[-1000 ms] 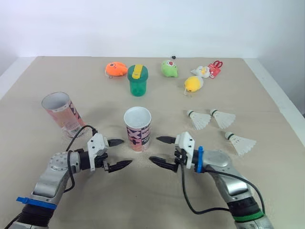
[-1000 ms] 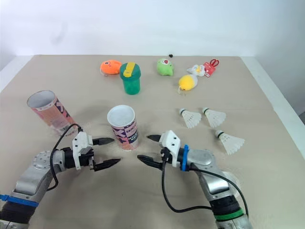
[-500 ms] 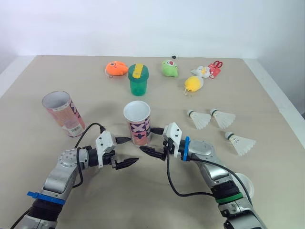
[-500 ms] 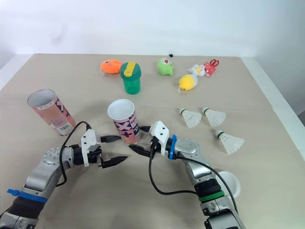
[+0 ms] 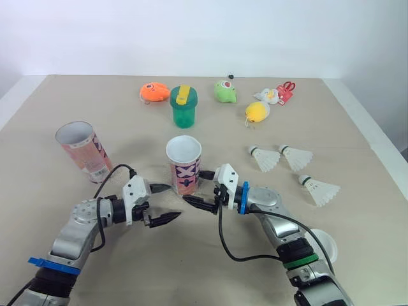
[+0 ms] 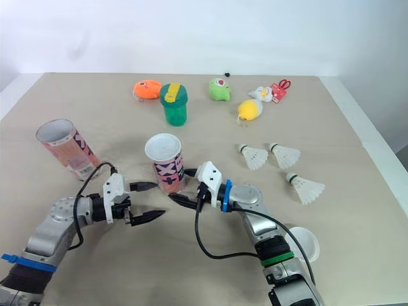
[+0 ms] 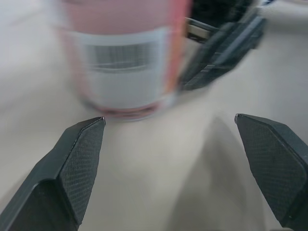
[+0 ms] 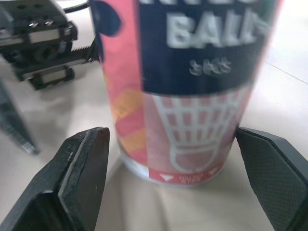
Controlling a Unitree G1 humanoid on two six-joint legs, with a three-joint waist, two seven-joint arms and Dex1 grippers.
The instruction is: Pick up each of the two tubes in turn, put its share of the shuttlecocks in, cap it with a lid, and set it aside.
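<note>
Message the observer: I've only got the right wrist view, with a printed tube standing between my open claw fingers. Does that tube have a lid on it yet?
Observer: Yes. The tube is capped with a white lid.
Operator: Where are the shuttlecocks?
Observer: Three shuttlecocks lie on the table, on the robot's right of the tube.
</note>
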